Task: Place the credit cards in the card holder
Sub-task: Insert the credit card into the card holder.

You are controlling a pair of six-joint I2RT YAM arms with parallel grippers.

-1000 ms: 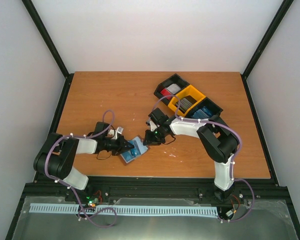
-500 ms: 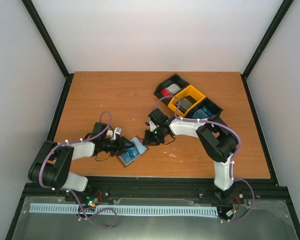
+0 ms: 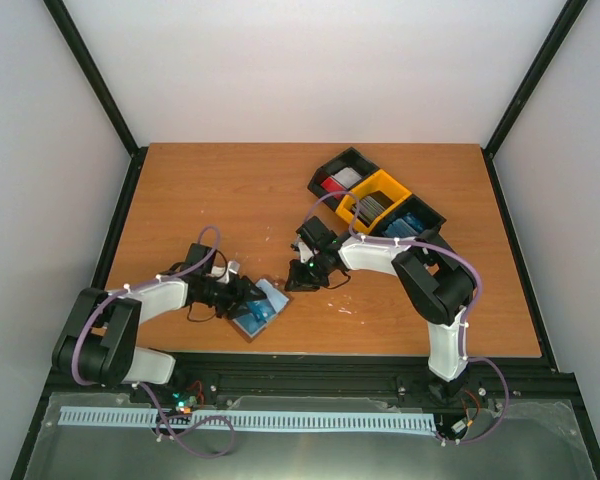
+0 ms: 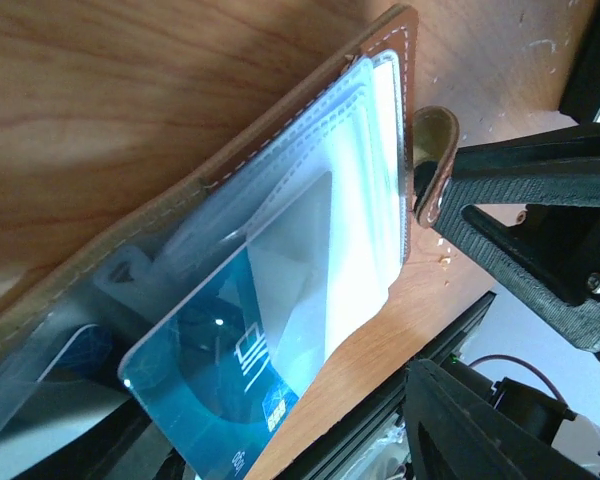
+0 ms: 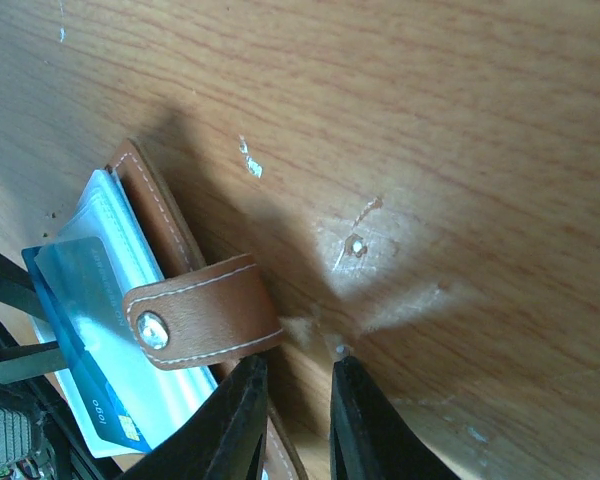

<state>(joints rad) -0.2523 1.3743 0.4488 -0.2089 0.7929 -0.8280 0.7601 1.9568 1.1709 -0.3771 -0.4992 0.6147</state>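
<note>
Top view. The brown leather bifold card holder [image 3: 273, 293] lies open at lower centre of the wooden table [image 3: 210, 190], between my left gripper [image 3: 242, 300] and right gripper [image 3: 293, 283]. Both are close. The left is on the side of the blue plastic credit card [image 3: 259, 313].

Left wrist view. My left jaws are released and stand wide at frame right. The credit card [image 4: 220, 370] runs diagonally, its upper-right end under the clear sleeve [image 4: 320, 200] and its lower-left end cut off. Judgement: it needs pushing along that axis.

Right wrist view. My right jaws are narrowly apart at bottom centre, just below the strap-shaped tab clasp [image 5: 205, 310]. The leather edge runs toward the gap, but I cannot tell whether they grasp it.
</note>
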